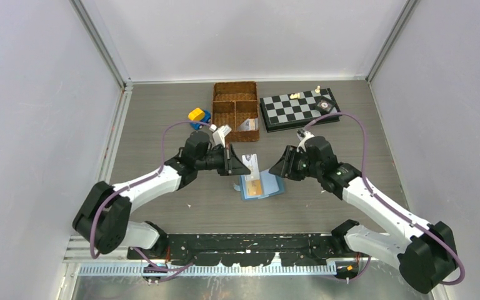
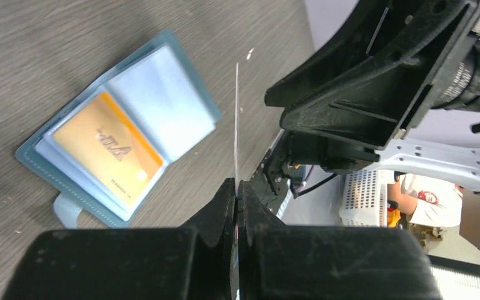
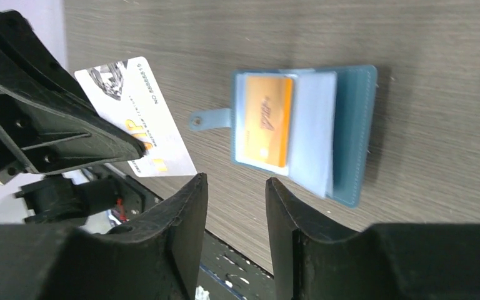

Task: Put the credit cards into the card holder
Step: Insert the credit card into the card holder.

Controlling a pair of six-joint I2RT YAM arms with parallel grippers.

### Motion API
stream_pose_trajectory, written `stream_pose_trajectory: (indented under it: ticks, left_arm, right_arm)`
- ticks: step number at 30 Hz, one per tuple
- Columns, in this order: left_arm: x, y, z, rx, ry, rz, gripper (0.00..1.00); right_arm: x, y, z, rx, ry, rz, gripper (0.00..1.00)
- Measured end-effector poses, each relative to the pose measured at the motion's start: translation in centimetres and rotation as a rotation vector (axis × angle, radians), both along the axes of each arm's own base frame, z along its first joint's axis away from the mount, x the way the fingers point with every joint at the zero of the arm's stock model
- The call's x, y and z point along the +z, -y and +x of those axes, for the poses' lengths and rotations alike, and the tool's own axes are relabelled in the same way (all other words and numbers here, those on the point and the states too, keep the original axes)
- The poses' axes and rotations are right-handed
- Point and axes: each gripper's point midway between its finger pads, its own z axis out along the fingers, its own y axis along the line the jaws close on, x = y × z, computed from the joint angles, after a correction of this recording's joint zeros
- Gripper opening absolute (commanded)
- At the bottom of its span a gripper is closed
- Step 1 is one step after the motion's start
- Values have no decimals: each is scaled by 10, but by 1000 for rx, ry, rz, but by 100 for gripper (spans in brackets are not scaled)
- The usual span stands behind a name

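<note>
White card (image 3: 140,103) clamped in left tool (image 2: 236,187), near holder (image 3: 353,137)

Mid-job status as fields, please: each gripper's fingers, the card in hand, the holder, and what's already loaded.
left gripper: fingers shut on white card
white card: held on edge, apart from the holder, not yet inserted
right gripper: fingers open, empty
card holder: lying open, snap tab out to one side
orange card: sitting in a holder pocket

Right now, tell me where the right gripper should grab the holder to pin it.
Probably the bare teal flap, from the right gripper's side: the holder lies open and flat, and that flap is clear of the orange card.
</note>
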Motion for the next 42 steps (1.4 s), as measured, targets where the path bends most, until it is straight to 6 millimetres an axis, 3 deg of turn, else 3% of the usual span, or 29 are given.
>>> stream_pose_trajectory:
  ticks: [4, 13, 30, 32, 38, 42]
  left_arm:
    - [-30, 2, 1, 4, -90, 50, 0]
    - [-67, 7, -5, -11, -178, 117, 0]
    - [-102, 9, -7, -23, -240, 180, 0]
    - [-105, 9, -7, -23, -248, 186, 0]
    - [-109, 9, -6, -23, -251, 188, 0]
    - [-110, 10, -6, -24, -249, 186, 0]
  right_arm:
    - [-28, 4, -3, -17, -81, -82, 44]
    - [-68, 11, -5, -18, -165, -206, 47]
    - [-99, 14, -6, -3, -223, -293, 46]
    - [-102, 14, -6, 0, -228, -297, 42]
    - [-112, 16, -6, -8, -250, -326, 17]
    - [-121, 21, -7, -25, -279, -361, 13]
